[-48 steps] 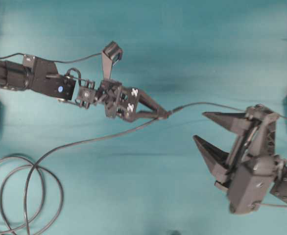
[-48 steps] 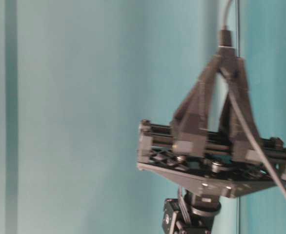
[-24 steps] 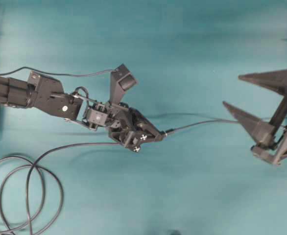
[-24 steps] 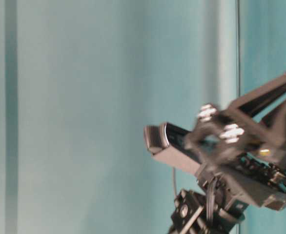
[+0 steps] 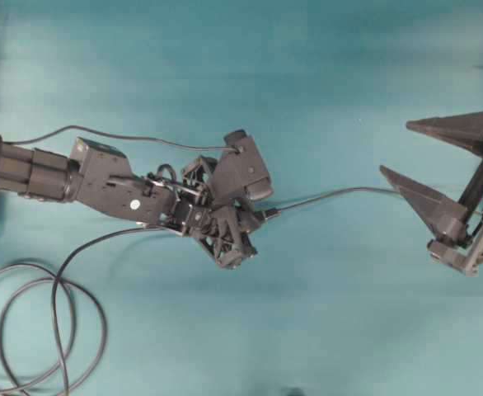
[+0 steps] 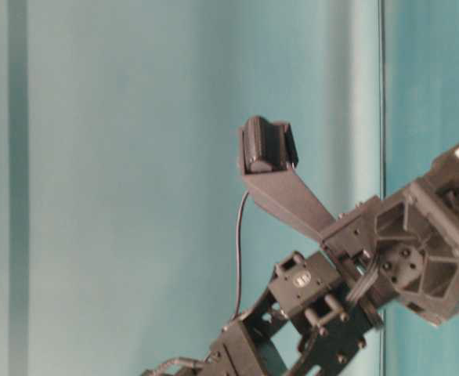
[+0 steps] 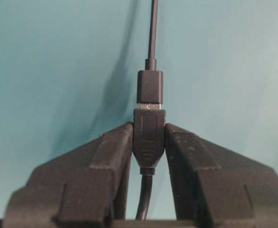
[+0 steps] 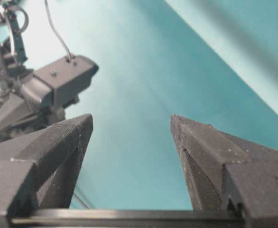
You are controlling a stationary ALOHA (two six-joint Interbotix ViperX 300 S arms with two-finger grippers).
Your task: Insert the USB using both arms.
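Left wrist view: USB [image 7: 150, 87] seated in dark connector [image 7: 148, 135].

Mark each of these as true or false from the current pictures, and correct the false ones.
1. The left gripper is clamped on the dark blocky connector. True.
2. The USB lies loose on the table, away from that connector. False: its plug sits end to end against the connector, with only a sliver of silver showing between them.
3. The right gripper holds the thin cable. False: its jaws stand wide apart with nothing between them.
4. The thicker cable lies in loops at the lower left of the overhead view. True.
5. The two grippers touch. False: a stretch of teal table separates them.
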